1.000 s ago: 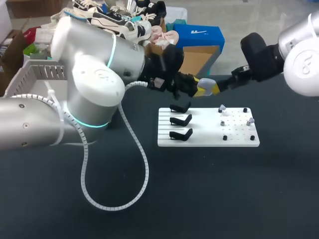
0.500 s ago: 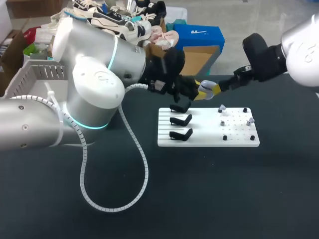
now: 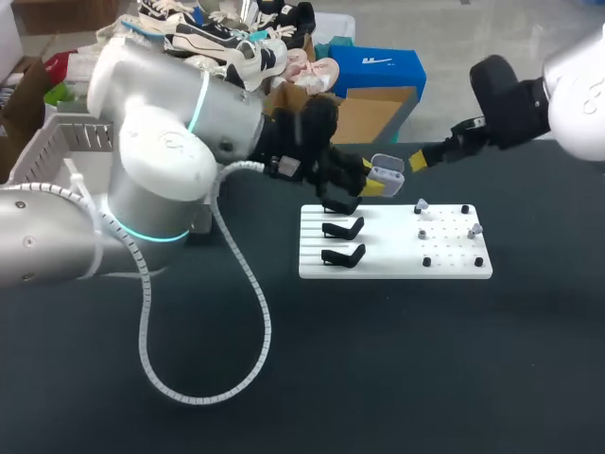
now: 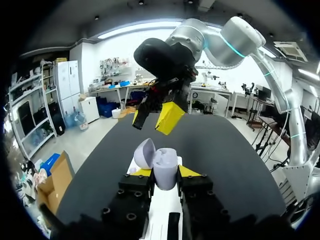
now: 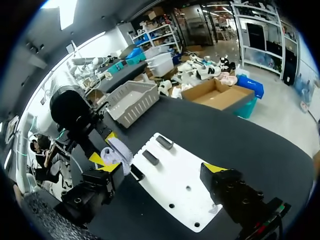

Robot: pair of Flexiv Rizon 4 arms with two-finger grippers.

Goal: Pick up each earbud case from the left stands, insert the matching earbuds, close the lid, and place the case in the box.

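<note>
While right jaws wide apart, left jaws tight on open earbud case (image 4: 165, 169)

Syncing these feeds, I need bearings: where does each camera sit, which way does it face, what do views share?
Head view: above and behind, looking down on the table; left arm and right arm show.
Left wrist view: looks along the left end effector, shut on the earbud case, toward the right end effector.
Right wrist view: looks past its own open fingers at the white board.
All three share the earbud case.
</note>
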